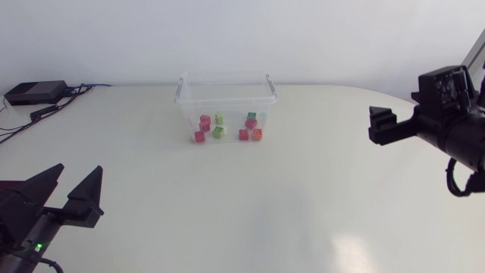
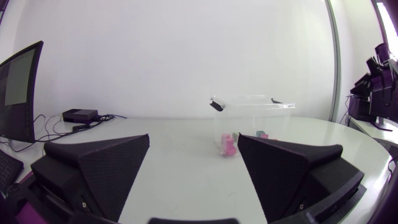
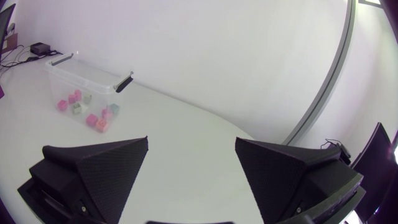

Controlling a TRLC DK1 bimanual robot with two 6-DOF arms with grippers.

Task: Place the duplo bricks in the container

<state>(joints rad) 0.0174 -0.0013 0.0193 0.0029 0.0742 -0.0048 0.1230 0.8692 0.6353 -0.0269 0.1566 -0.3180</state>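
A clear plastic container with grey handle clips stands at the back middle of the table. Inside it lie several duplo bricks in red, pink, green and orange. No brick shows on the table outside it. My left gripper is at the near left, open and empty, facing the container, where pink bricks show through the wall. My right gripper hangs at the right, well away from the container, open with nothing between its fingers. From its wrist view the container and bricks lie far ahead.
A black box with cables sits at the table's back left corner, also seen in the left wrist view. The white tabletop spreads wide between both grippers and the container.
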